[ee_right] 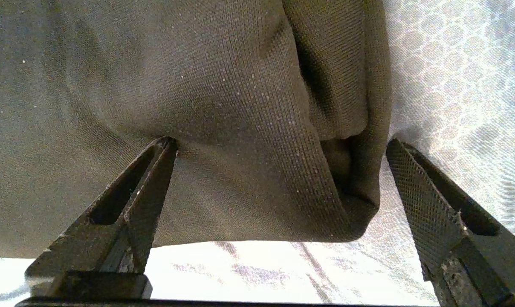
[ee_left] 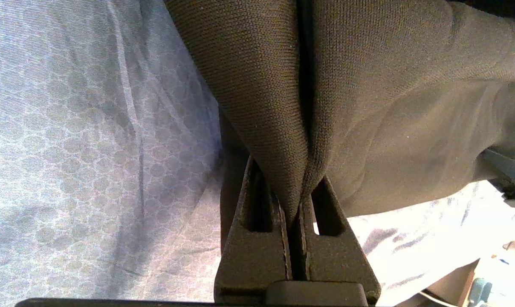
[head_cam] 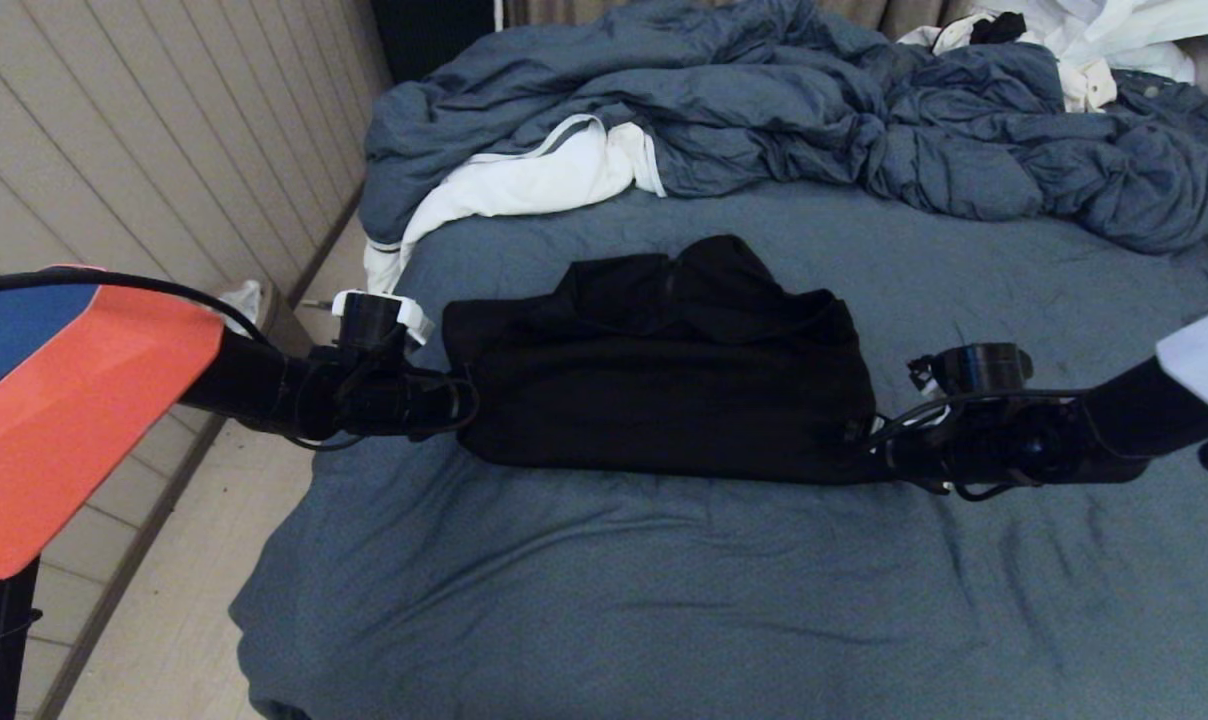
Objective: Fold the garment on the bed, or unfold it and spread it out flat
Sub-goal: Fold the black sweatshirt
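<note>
Soft, limp garment (head_cam: pixel 664 390) on the bed (head_cam: pixel 604 590): left gripper (ee_left: pixel 298 209) pinched shut on its left corner; right gripper (ee_right: pixel 279 187) gapes wide, straddling the right corner, gripping nothing. Best held by corners.

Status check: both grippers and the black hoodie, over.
Left gripper shut on hoodie edge. Right gripper open, straddling opposite corner. Hoodie folded on bed. Nothing in the way.

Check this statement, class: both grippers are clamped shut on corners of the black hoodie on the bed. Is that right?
Not quite. Only the left gripper is clamped shut on the hoodie. The right wrist view shows the right gripper open, its fingers astride the hoodie's corner on the bed.
</note>
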